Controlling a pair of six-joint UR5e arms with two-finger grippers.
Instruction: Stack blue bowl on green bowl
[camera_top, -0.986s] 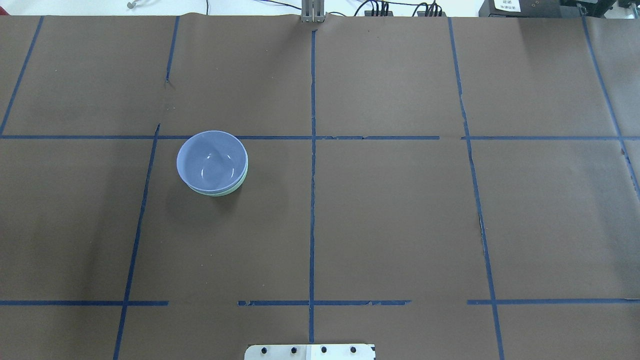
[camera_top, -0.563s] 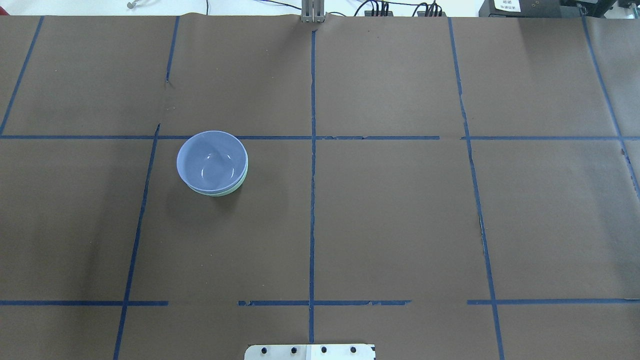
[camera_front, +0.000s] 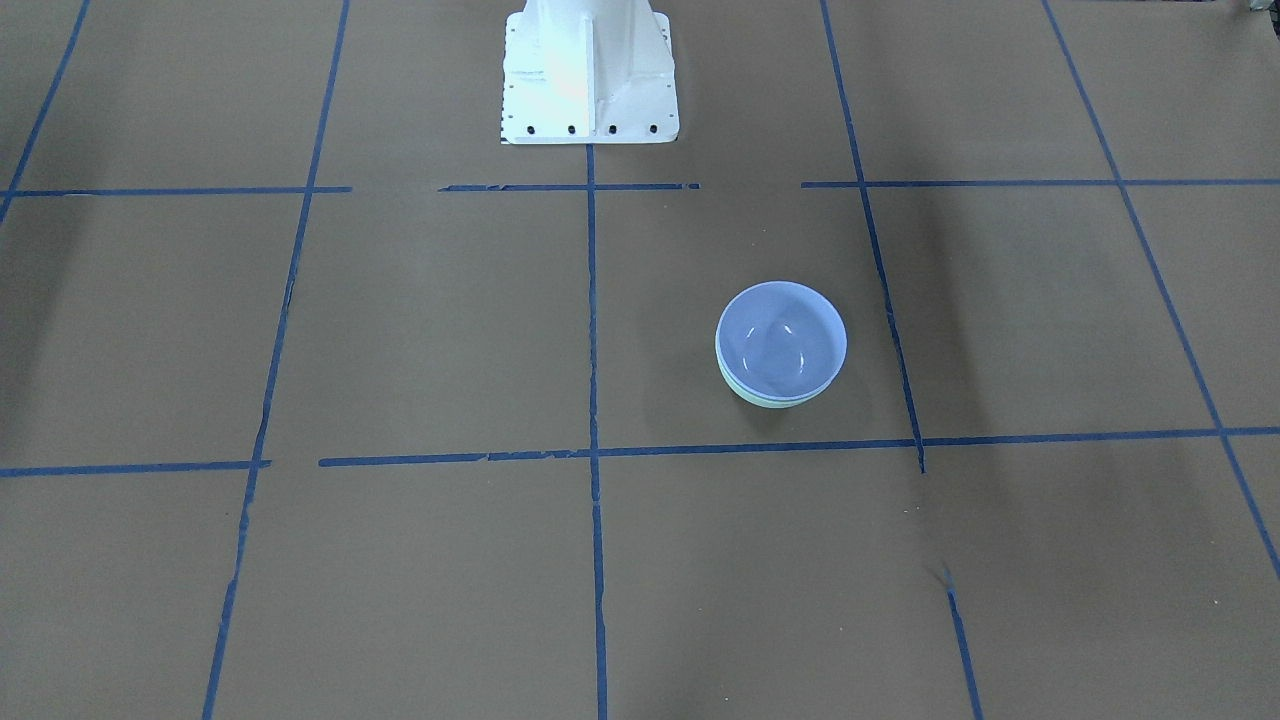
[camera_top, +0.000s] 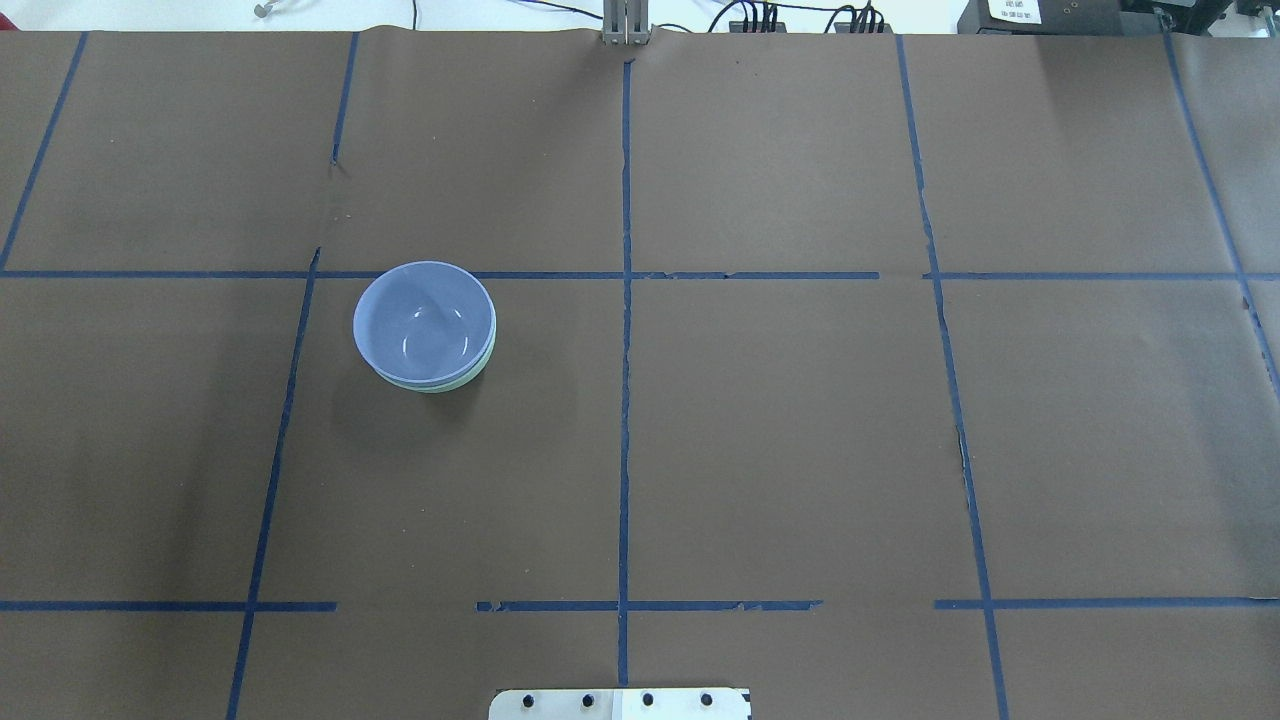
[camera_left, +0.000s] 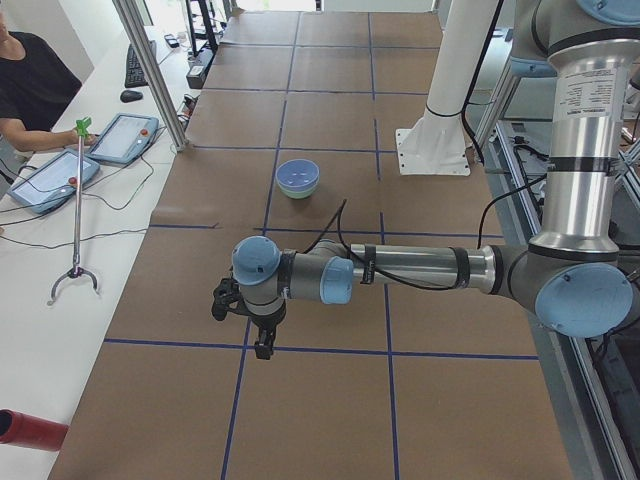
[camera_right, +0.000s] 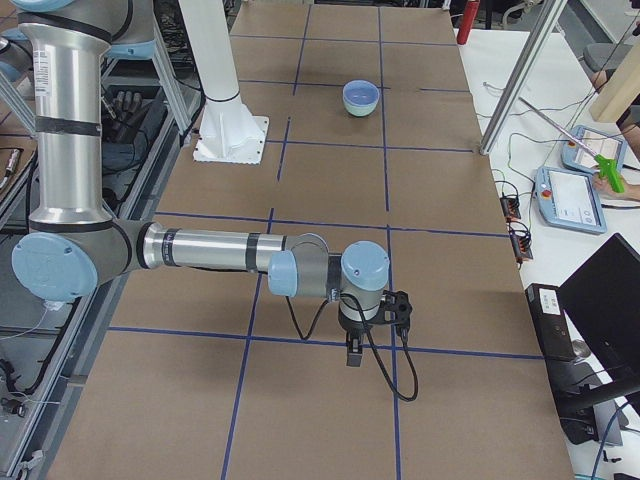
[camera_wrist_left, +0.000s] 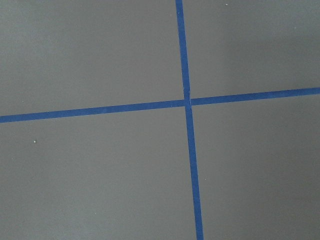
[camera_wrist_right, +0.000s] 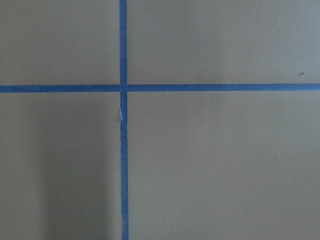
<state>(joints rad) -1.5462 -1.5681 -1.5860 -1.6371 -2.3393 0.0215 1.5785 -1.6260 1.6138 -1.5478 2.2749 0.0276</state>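
The blue bowl (camera_top: 424, 322) sits nested inside the green bowl (camera_top: 447, 384), left of the table's middle line. Only a thin mint crescent of the green bowl shows under it. The stack also shows in the front view, blue bowl (camera_front: 782, 340) over green bowl (camera_front: 770, 399), and far off in both side views (camera_left: 297, 174) (camera_right: 360, 95). My left gripper (camera_left: 262, 344) hangs well above the table's left end, far from the bowls. My right gripper (camera_right: 353, 352) hangs well above the right end. I cannot tell whether either is open or shut. Both wrist views show only paper and tape.
Brown paper with a blue tape grid covers the table (camera_top: 800, 450). The white robot base (camera_front: 588, 80) stands at the near edge. A person (camera_left: 30, 90), tablets (camera_left: 125, 138) and a grabber tool (camera_left: 75, 220) are on the side bench.
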